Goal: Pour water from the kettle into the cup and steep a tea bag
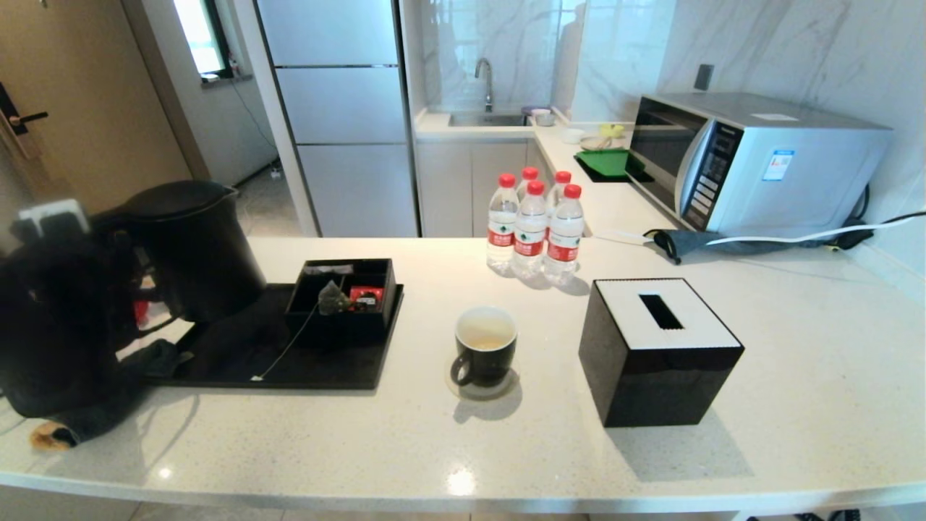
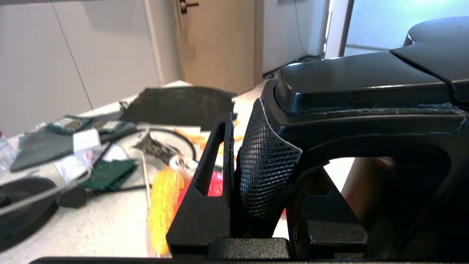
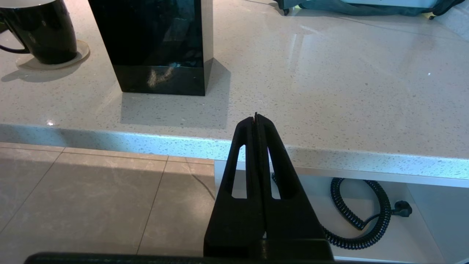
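Your left pincer point(image 2: 263, 172) clamped on the kettle point(image 1: 195, 246) handle, cup point(image 1: 485, 347) holding water point(image 1: 485, 336), right pincer point(image 3: 256, 119) closed above and just past the surface point(image 1: 796, 347) edge.

Cup point(image 1: 485, 345) right of tray point(image 1: 340, 373)

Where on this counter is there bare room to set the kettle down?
Bare counter runs along the front edge, ahead of the black tray and cup, and right of the tissue box. Crowded: the tray, with the compartment box and the kettle in the left gripper.
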You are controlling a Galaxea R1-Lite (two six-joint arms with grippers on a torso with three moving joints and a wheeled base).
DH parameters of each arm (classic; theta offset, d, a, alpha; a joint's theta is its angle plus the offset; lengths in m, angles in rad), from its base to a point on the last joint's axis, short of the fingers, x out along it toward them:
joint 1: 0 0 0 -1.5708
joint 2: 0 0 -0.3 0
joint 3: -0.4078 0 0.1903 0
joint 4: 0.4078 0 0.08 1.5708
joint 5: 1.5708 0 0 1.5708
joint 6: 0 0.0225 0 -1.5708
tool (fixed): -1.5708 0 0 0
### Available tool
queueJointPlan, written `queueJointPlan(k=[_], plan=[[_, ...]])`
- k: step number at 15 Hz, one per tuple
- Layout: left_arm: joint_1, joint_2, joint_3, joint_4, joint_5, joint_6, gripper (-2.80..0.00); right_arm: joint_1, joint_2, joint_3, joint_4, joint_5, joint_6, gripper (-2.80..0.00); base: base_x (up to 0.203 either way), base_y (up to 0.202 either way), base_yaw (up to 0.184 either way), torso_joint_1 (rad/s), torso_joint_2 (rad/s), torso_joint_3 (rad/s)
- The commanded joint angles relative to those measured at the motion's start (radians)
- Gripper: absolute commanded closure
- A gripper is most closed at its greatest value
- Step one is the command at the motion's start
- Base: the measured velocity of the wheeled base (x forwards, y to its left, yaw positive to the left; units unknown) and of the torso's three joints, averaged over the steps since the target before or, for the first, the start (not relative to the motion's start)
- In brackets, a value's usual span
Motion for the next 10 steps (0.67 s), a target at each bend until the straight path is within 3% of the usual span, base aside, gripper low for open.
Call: queueJointPlan(k=[1, 6, 10], plan=[[0.001, 0.062, -0.013, -0.036, 0.000, 0.000, 0.00, 0.000, 0.001, 0.000, 0.001, 0.000, -0.001, 0.00, 0.000, 0.000, 0.000, 0.000, 0.00, 0.000], [-0.016, 0.166, -0.049, -0.053, -0.053, 0.001, 0.00, 0.000, 0.001, 0.000, 0.001, 0.000, -0.001, 0.00, 0.000, 0.000, 0.000, 0.000, 0.00, 0.000], [-0.029, 0.242, -0.161, -0.053, -0.058, -0.002, 0.00, 0.000, 0.001, 0.000, 0.001, 0.000, -0.001, 0.00, 0.000, 0.000, 0.000, 0.000, 0.00, 0.000]])
